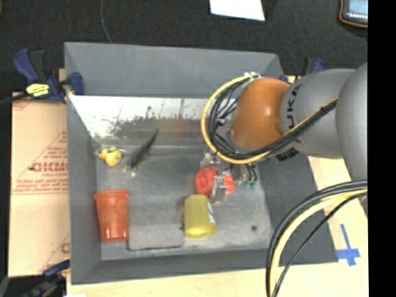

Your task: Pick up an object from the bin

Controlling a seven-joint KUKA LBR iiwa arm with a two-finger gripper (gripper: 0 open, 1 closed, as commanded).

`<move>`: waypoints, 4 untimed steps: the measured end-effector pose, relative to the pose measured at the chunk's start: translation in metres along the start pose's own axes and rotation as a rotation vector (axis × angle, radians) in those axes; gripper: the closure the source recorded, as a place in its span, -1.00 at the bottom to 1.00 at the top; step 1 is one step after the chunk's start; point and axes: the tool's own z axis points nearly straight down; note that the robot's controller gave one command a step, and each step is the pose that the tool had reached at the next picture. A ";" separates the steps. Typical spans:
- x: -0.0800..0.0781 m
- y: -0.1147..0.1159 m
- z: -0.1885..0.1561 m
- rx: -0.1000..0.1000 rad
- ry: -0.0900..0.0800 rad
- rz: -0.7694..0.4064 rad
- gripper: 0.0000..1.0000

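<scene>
My gripper (218,187) hangs under the arm's orange cover, right of the bin's middle. It is down at a red rounded thing (206,180), whose red surface shows on both sides of the gripper's metal tip. Whether that thing is held I cannot tell. Just in front of it lies a yellow cylinder-shaped cup (198,216) on its side, close to the gripper but apart from it.
An orange cup (112,214) lies at the bin's left front. A small yellow toy (111,157) and a dark thin feather-like strip (142,150) lie at the left rear. A flat grey pad (154,237) lies along the front wall. The arm covers the bin's right rear.
</scene>
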 end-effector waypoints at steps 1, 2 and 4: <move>0.000 0.000 0.000 0.000 0.000 0.000 1.00; 0.006 -0.003 -0.020 0.001 -0.005 -0.002 1.00; -0.022 0.032 0.015 0.003 -0.012 -0.242 1.00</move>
